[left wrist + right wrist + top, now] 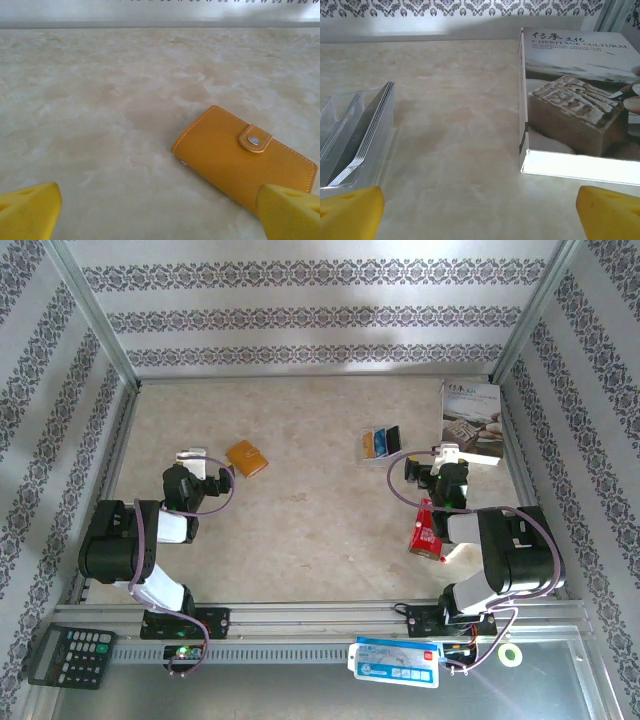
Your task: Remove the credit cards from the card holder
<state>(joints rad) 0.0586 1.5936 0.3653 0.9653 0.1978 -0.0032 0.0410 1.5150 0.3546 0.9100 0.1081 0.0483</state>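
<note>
The card holder (246, 458) (240, 162) is a small orange wallet lying flat on the table, folded shut with its snap tab fastened. The credit cards are in plain sight, not inside it. My left gripper (207, 464) (160, 215) is open just short of it, low over the table. The holder lies ahead and to the right, and its near corner reaches the right yellow fingertip (290, 210). My right gripper (462, 456) (480, 212) is open over bare table, with nothing between its yellow fingertips (350, 212).
A white book (472, 418) (577, 110) lies at the back right, just ahead of my right gripper. A clear plastic case of thin cards (380, 442) (362, 135) sits to its left. A red packet (425, 530) lies by the right arm. A calculator (70, 652) rests on the front rail.
</note>
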